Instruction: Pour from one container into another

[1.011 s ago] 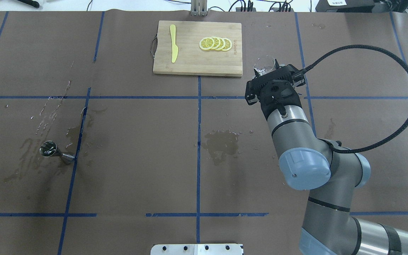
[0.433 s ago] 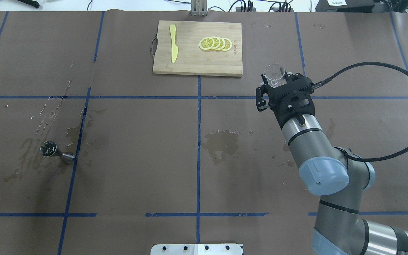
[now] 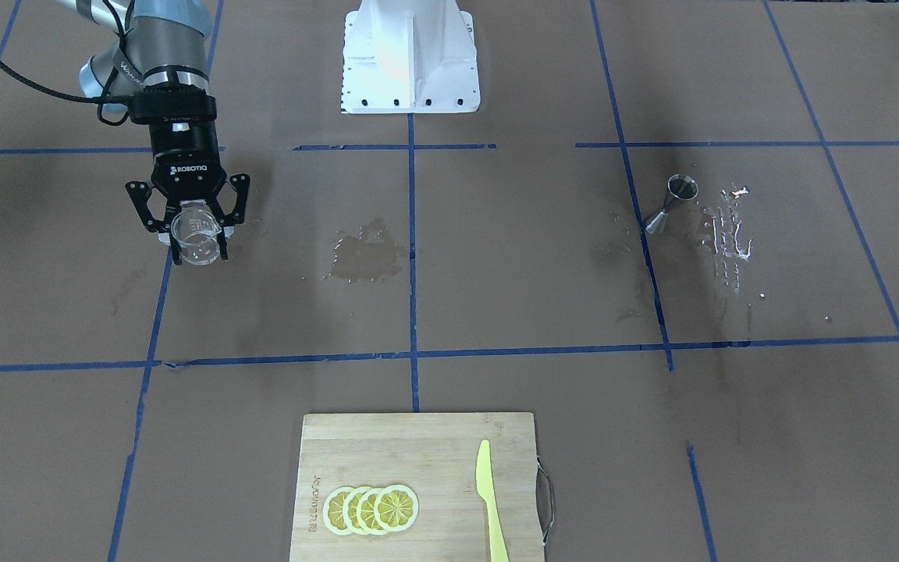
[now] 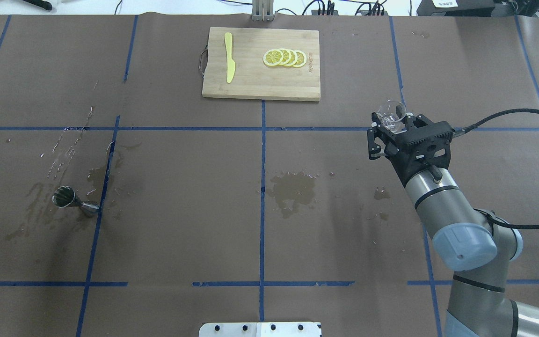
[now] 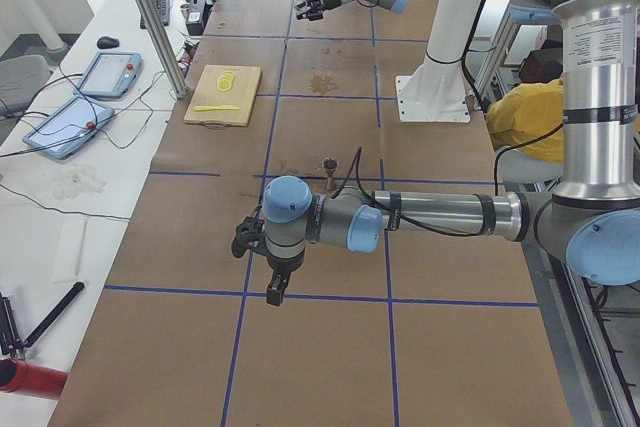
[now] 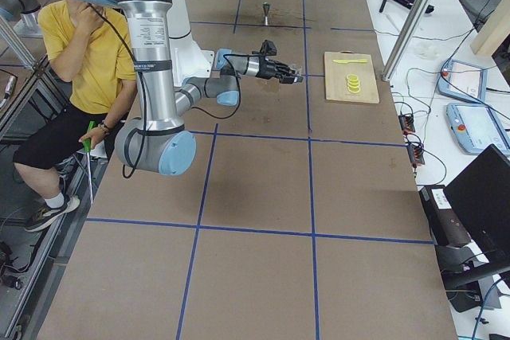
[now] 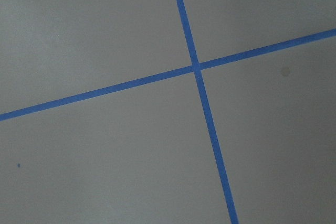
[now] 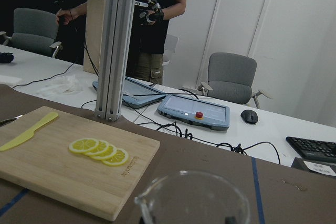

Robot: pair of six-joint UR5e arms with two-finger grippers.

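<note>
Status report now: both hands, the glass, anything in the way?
Right hand shut on glass beaker. Left hand far aside, empty, open or shut unclear. Jigger stands on robot's left. Between them only a wet patch.

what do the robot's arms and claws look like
The right arm and left arm are both silver-grey tubes with pale blue joint caps and black rings. Each ends in a black two-finger claw. The right claw carries white ROBOTIQ lettering, and a black braided cable loops from its wrist. The left claw is too small to show markings.

Jigger (image 4: 70, 200) left, beaker (image 4: 391, 114) right, board (image 4: 255, 79) beyond
</note>
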